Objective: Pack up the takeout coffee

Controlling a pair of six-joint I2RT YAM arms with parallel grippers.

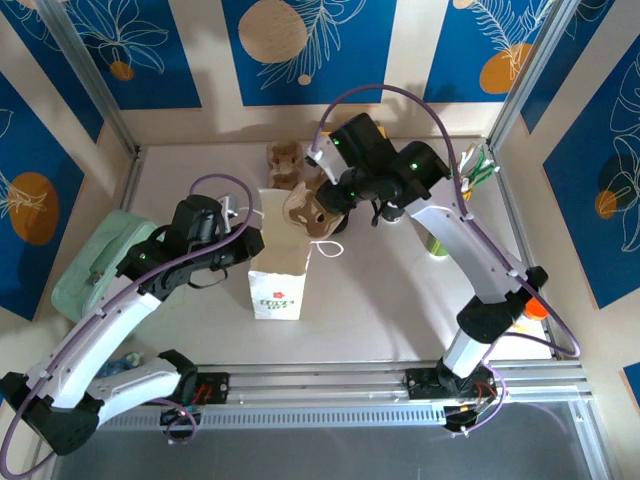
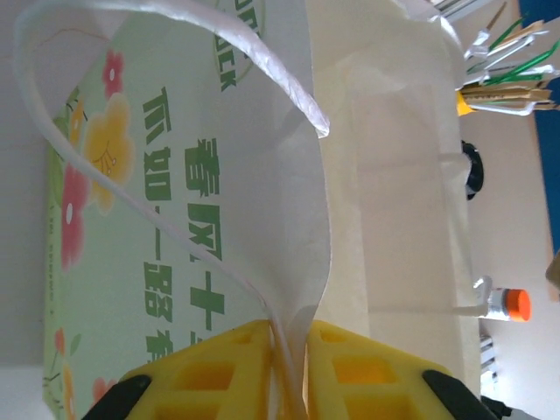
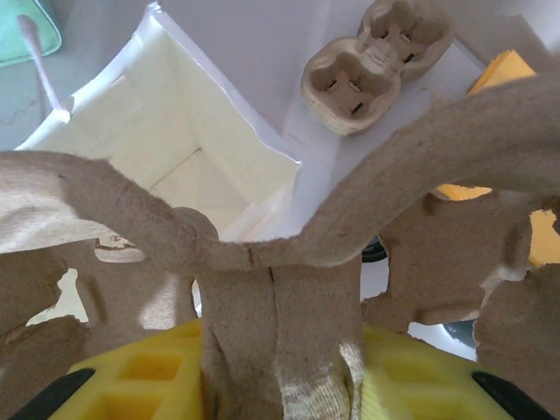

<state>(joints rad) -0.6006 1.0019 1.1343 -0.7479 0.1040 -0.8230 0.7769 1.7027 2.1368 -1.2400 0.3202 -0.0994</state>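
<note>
Left claw (image 2: 293,337): at 9 o'clock of the bag mouth. Its yellow ribbed pads stand narrow, nipping the paper bag's (image 1: 277,285) thin rim together with the foot of its handle (image 2: 293,87).
Right claw (image 3: 280,337): over the bag mouth at about 1 o'clock, closed tight on the middle ridge of the held carrier (image 3: 262,254).
Paper bag: a white, flat-sided, upright sack at the table's (image 1: 400,300) centre. It has a red and green print on its near face, and its mouth is open and roughly square. The inside is plain cream paper, creased at the folds.
Handle: a twisted white paper cord, looping loose.
Held carrier: brown moulded pulp with a rough, fibrous surface, curved arms and torn-looking cut-outs. It is tilted above the bag's far rim.
Spare carrier (image 1: 284,165): the same pulp, with two round wells side by side. It lies flat on the table at 12 o'clock of the bag, well apart from it.
Coffee cup: cannot tell where it is.
Green box (image 1: 95,265): pale mint with rounded corners, at 9 o'clock by the table's edge.
Straws (image 1: 480,165): a bundle of thin green and white sticks at 2 o'clock.
Bottle (image 2: 507,304): small, with an orange cap, at 4 o'clock.
</note>
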